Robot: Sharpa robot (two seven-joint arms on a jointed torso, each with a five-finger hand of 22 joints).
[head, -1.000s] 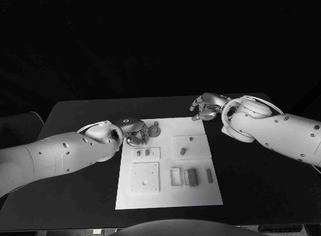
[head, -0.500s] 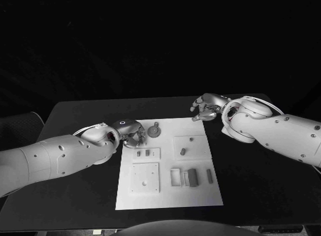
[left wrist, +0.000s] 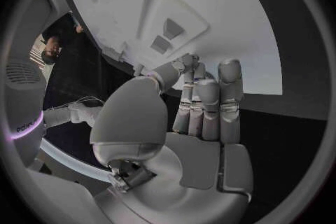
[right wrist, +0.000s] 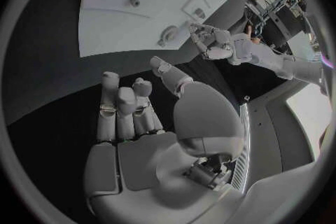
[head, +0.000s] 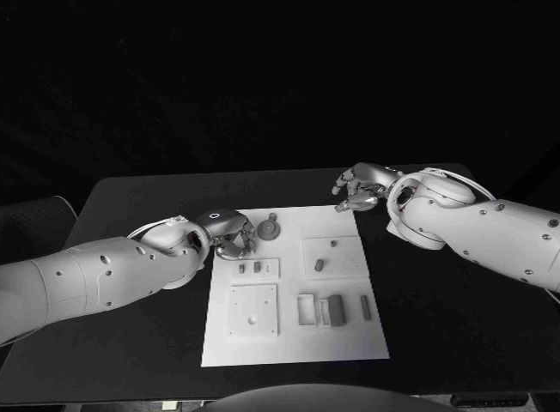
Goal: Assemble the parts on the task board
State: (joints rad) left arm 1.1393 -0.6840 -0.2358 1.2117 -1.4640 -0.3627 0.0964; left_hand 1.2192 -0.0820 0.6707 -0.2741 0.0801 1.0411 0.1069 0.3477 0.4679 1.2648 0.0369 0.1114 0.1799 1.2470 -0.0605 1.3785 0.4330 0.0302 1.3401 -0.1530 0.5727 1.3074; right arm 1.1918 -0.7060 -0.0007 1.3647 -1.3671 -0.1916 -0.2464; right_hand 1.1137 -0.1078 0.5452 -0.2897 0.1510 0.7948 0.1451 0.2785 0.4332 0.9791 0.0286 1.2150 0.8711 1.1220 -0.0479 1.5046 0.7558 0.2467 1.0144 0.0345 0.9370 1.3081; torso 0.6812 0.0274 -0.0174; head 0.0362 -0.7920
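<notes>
On the black worktop point(head: 131, 193), the left hand point(head: 231, 232) hovered with thumb and fingers pinched shut, most likely on a small part, at the task board's point(head: 295, 343) edge; the right hand point(head: 358, 187) held nothing.

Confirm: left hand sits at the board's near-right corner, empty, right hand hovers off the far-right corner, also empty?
Wrong on two points. In the head view the left hand is at the task board's far-left corner, beside the round part, not the near-right corner, and it is pinched shut, most likely on a small part. The rest holds: the right hand is off the far-right corner, and its wrist view shows it empty.
</notes>
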